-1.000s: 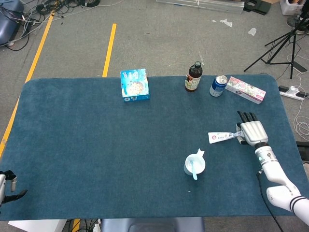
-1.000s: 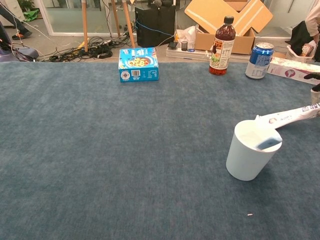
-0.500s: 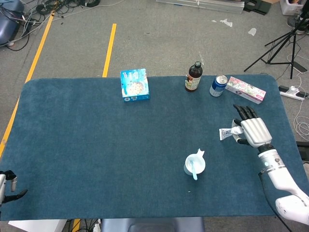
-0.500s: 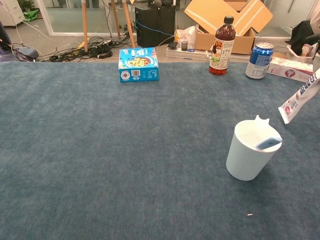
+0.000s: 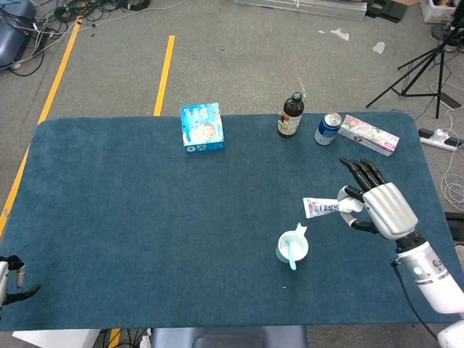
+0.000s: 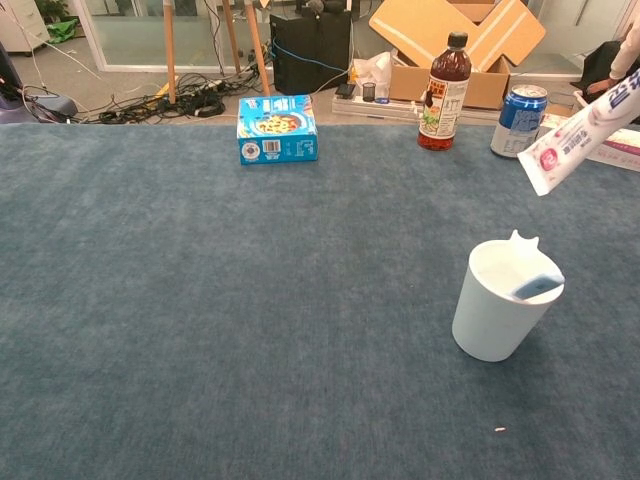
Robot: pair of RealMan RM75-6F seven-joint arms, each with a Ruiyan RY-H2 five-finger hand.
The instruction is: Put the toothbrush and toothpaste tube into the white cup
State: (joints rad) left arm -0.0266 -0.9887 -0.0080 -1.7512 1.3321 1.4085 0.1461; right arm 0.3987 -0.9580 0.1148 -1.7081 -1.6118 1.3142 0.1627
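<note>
Holding the tube [image 5: 325,208] up off the table [image 5: 130,232], the right hand [image 5: 378,205] sits at the right side, thumb and fingers clamped on the tube's right end, the other fingers spread toward the far edge. Tube lies roughly level in the head view, free end pointing left, above and just right of the cup [image 5: 292,247]. In the chest view the tube [image 6: 580,132] slants down-left from the right frame edge, its flat end hanging above the cup [image 6: 502,302] and apart from it; the hand itself is cut off there.

Cup stands upright on the near-right part of the table. The toothbrush [image 5: 291,255] is already in it, its blue end resting on the rim on the near side [image 6: 538,287].

Left hand [image 5: 10,279]: shows at the near-left edge in the head view; its fingers are apart.

Along the far edge, left to right: a blue box [image 5: 202,127], a bottle [image 5: 290,116], a can [image 5: 328,129] just beside it, and a long white carton [image 5: 369,135] lying flat. All well apart from the cup.
</note>
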